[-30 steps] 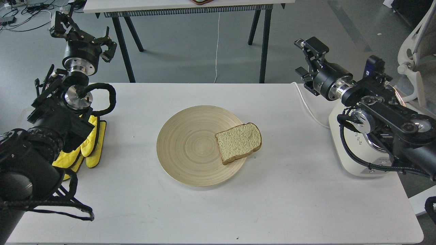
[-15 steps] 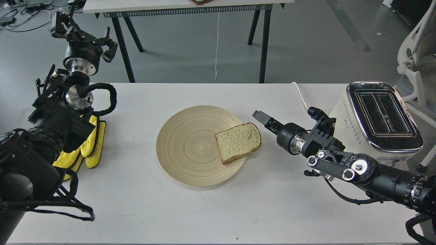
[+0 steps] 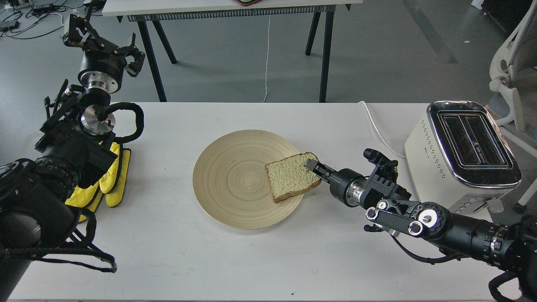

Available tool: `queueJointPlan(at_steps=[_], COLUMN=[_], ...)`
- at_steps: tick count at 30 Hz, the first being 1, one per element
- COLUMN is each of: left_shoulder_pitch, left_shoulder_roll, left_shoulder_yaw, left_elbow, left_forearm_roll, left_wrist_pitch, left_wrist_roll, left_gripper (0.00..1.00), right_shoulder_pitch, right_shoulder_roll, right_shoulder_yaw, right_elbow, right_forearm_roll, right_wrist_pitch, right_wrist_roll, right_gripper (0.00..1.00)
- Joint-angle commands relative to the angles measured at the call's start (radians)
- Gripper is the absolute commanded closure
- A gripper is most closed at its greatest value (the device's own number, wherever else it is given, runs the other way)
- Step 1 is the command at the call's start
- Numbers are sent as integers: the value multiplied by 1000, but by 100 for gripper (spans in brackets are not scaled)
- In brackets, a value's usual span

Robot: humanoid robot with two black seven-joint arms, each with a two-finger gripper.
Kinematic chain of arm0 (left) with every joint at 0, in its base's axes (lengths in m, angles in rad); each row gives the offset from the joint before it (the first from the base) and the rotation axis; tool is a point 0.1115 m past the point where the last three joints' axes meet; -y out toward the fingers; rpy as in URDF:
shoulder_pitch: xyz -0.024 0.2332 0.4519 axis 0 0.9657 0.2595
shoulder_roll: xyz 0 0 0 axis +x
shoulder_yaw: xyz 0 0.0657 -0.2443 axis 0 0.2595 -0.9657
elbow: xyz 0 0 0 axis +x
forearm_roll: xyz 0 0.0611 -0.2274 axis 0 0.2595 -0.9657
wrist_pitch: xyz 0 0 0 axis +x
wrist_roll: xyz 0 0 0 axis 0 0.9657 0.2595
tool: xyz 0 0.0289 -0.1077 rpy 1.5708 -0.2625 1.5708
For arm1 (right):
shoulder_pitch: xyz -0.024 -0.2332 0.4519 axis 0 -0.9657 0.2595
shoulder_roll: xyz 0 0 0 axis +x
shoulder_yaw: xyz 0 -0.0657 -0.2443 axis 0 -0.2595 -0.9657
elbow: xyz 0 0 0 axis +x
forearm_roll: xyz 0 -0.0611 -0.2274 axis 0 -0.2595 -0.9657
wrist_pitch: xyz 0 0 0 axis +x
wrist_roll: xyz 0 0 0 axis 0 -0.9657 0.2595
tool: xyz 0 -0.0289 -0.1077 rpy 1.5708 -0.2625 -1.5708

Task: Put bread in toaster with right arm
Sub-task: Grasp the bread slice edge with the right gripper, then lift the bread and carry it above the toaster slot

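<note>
On the white counter (image 3: 168, 251), the left gripper (image 3: 102, 40) idles raised at ten o'clock, fingers spread. The pale brown-crusted bread slice (image 3: 290, 178) lies on the round wooden plate's (image 3: 235, 180) three-o'clock rim; the right gripper (image 3: 312, 165) straddles its crust, grip unconfirmed. Pickup underway, I judge; next, pinch, lift toward the boxy cream chrome-topped toaster (image 3: 461, 155) at three o'clock.

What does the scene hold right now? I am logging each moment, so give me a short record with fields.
bread: lying on the right edge of the wooden plate, partly overhanging
right claw: at the bread's right crust; open or shut unclear
toaster: far right of the table, both slots empty
left claw: open, raised off the table
yellow mitts: table's left side
</note>
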Motion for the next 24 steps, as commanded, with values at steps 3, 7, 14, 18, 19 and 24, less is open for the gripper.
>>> queueJointPlan(at_steps=[3, 7, 14, 18, 19, 24], left_shoulder_pitch=[0, 2, 2, 2, 2, 0], left_shoulder_roll=[-1, -1, -1, -1, -1, -1], left_shoulder_yaw=[0, 0, 0, 0, 0, 0], left_elbow=[0, 0, 0, 0, 0, 0], left_forearm_roll=[0, 0, 0, 0, 0, 0], left_wrist_pitch=[0, 0, 0, 0, 0, 0], left_wrist_roll=[0, 0, 0, 0, 0, 0], left_gripper=[0, 0, 0, 0, 0, 0], right_shoulder_pitch=[28, 103, 241, 322, 336, 387], right_shoulder_roll=[-58, -159, -495, -743, -792, -1027], right_shoulder_yaw=[9, 18, 18, 14, 15, 20], right_elbow=[69, 170, 425, 534, 547, 594], right_forearm_roll=[0, 5, 2, -35, -61, -169], right_wrist_pitch=[-1, -1, 8, 46, 68, 177], right_wrist_roll=[-5, -16, -22, -22, -22, -17], right_gripper=[92, 92, 91, 91, 91, 91])
